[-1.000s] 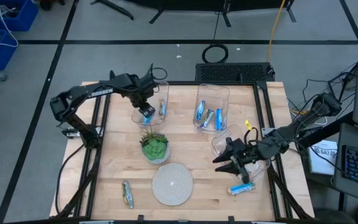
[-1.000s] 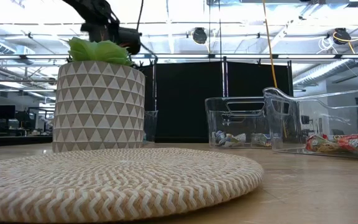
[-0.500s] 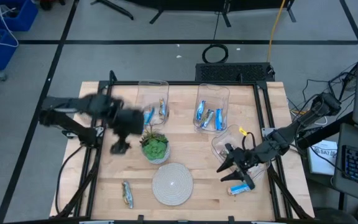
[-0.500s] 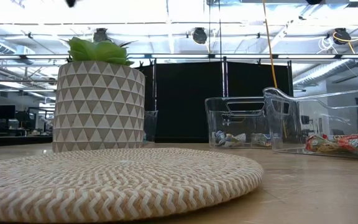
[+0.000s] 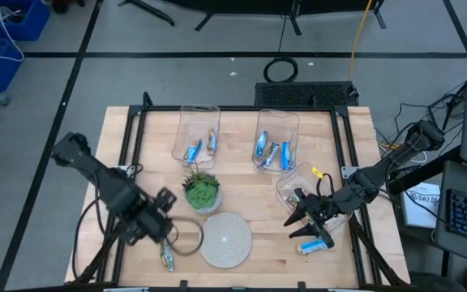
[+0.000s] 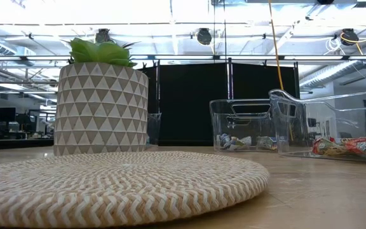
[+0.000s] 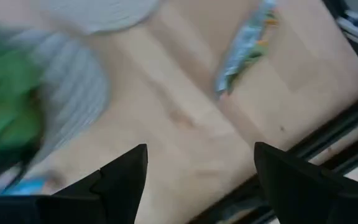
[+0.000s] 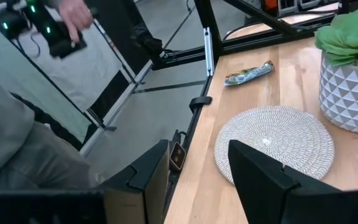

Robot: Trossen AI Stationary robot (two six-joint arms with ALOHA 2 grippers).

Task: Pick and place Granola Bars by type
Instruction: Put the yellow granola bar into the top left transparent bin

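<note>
A multicoloured granola bar (image 5: 166, 258) lies flat near the table's front left corner; it also shows in the left wrist view (image 7: 244, 48) and the right wrist view (image 8: 248, 73). My left gripper (image 5: 162, 233) hovers open just on its far side (image 7: 197, 180), touching nothing. A bright blue bar (image 5: 314, 246) lies flat at the front right. My right gripper (image 5: 300, 221) is open and empty (image 8: 207, 177) just to its left and a little farther back. The far left bin (image 5: 197, 134) holds two bars, the far middle bin (image 5: 276, 139) several blue ones.
A potted plant (image 5: 202, 192) and a round woven mat (image 5: 225, 239) stand mid-table between the arms. A third clear bin (image 6: 335, 127) with multicoloured bars (image 6: 348, 147) sits at the right under my right arm. A person's hand (image 8: 73, 14) shows beyond the table's near edge.
My left gripper has left the far left bin and swept fast toward the table's near edge, passing left of the plant, toward the multicoloured bar. The blue bar that was at its fingertips stays in that bin. My right gripper has edged slightly toward the near edge.
</note>
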